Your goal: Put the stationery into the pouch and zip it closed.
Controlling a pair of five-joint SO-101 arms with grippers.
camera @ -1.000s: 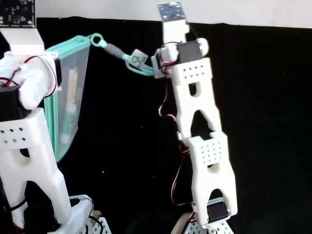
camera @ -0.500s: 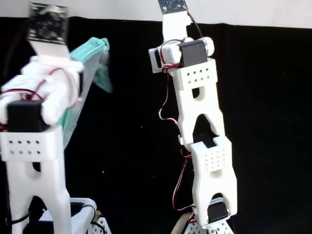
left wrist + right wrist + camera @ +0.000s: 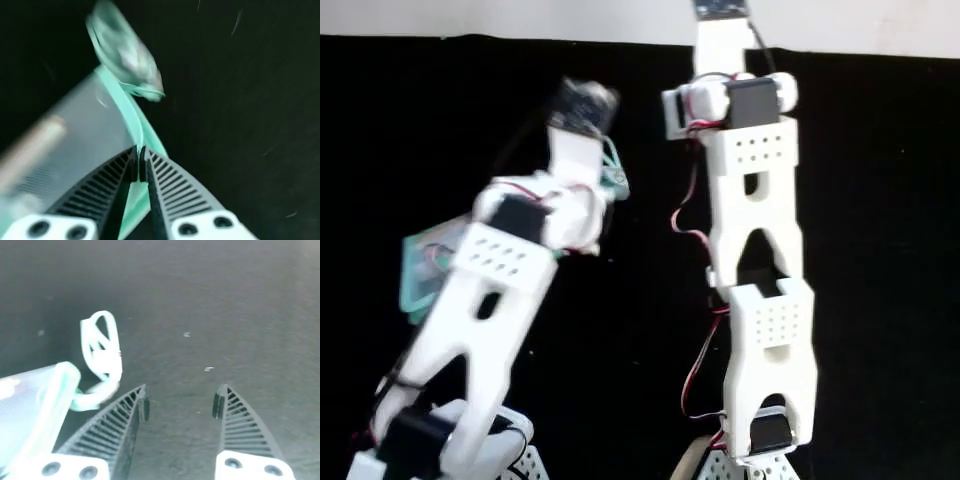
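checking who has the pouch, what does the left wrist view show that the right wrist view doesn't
Left wrist view: the left gripper shut on the green edge of the pouch, a blurred item inside. Right wrist view: the right gripper open above the black table, holding nothing. Both: the pouch and its green pull loop.

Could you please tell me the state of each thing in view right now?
pouch: gripped at its green edge, something inside; zip unclear.
left hand: shut on the pouch.
right hand: open, empty.
pull loop: free, ungripped.
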